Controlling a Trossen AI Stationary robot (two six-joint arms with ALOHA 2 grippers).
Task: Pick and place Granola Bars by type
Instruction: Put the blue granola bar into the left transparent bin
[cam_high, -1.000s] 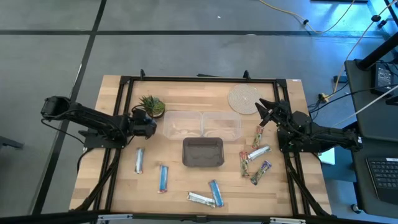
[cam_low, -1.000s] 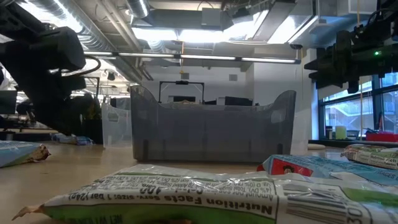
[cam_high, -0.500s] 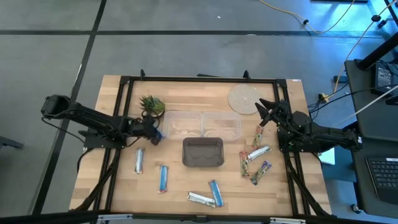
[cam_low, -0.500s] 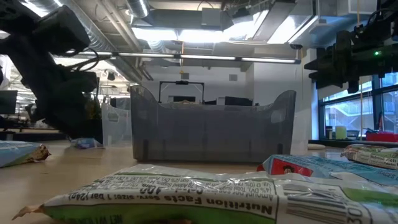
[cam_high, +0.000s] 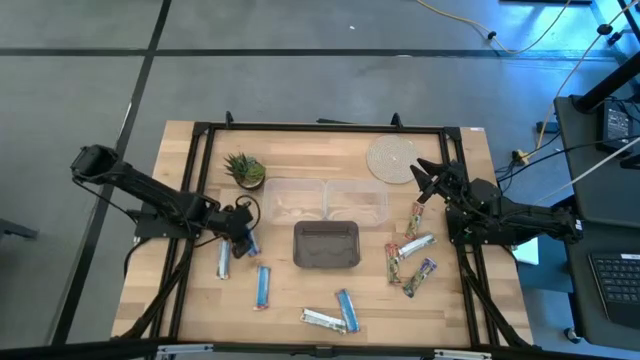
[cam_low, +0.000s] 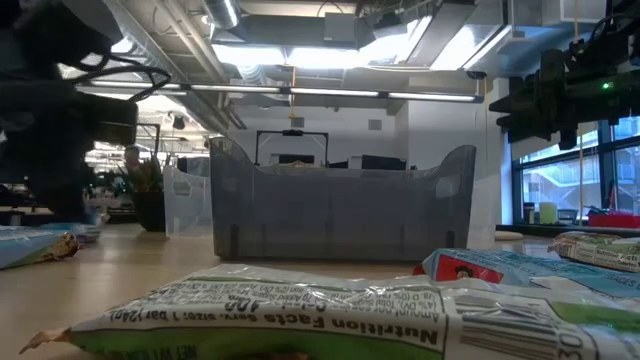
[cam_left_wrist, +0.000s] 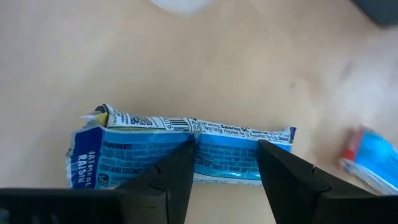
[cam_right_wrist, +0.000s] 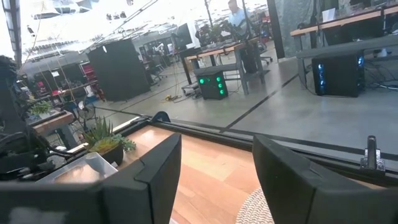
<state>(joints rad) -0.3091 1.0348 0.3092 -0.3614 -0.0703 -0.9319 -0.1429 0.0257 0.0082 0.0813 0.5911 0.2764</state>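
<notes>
Nine-ish wrapped granola bars (cam_high: 264, 286) are still lying loose on the wooden counter (cam_high: 300, 140); left gripper (cam_left_wrist: 224, 165), fingers spread, is hovering over a blue-wrapped bar (cam_left_wrist: 186, 149) around 9 o'clock; right gripper (cam_high: 428, 180) is idling wide at 3 o'clock.

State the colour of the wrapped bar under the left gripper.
Blue wrapped bar with white print, best in the left wrist view.

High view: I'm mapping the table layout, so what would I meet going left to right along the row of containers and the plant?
Left gripper over a blue bar → potted plant → clear container → woven coaster → right gripper.
</notes>
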